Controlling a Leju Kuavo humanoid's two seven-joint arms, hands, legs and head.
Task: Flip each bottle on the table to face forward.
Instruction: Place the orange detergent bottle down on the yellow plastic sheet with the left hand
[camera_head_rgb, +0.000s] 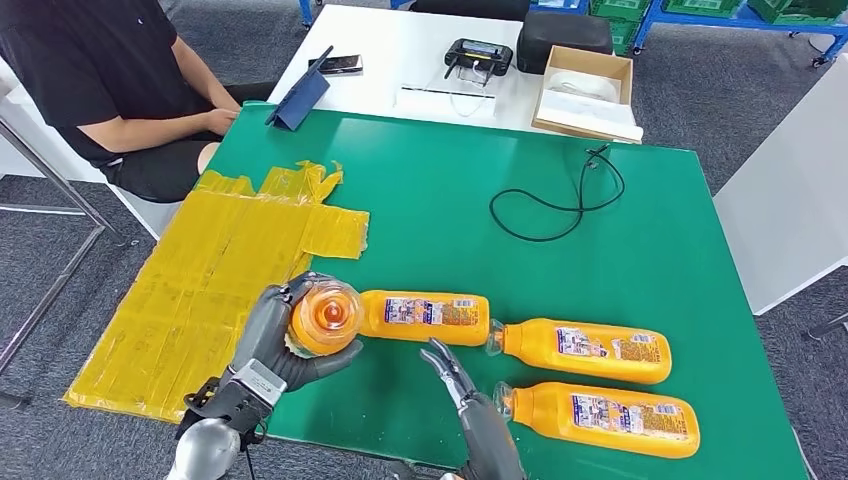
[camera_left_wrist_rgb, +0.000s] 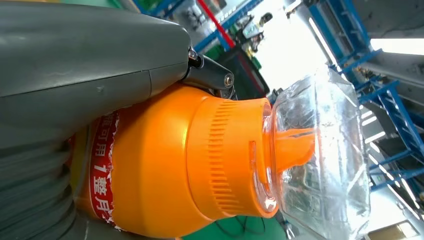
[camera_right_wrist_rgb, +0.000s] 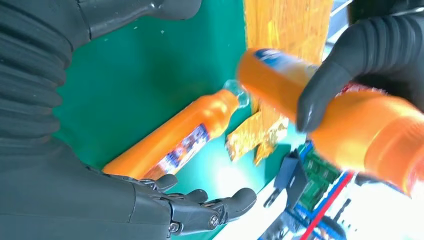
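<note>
My left hand (camera_head_rgb: 268, 345) grips an orange bottle (camera_head_rgb: 325, 318) lifted off the green table (camera_head_rgb: 430, 190), its clear cap tilted up toward my head. The left wrist view shows that bottle (camera_left_wrist_rgb: 190, 170) close up against my left hand (camera_left_wrist_rgb: 75, 65). Three more orange bottles lie on their sides: one (camera_head_rgb: 425, 317) just right of the held one, another (camera_head_rgb: 585, 350) further right, and a third (camera_head_rgb: 600, 418) near the front edge. Between them hovers my right hand (camera_head_rgb: 452, 372), fingers spread and holding nothing. The right wrist view shows my right hand (camera_right_wrist_rgb: 200, 212), a lying bottle (camera_right_wrist_rgb: 175, 145) and the held bottle (camera_right_wrist_rgb: 360, 125).
A yellow taped sheet (camera_head_rgb: 200, 290) covers the table's left part. A black cable (camera_head_rgb: 560, 200) loops at the back right. A person (camera_head_rgb: 100, 80) sits at the far left corner. Behind, a white table (camera_head_rgb: 400, 60) carries a tablet, a controller and a cardboard box (camera_head_rgb: 585, 92).
</note>
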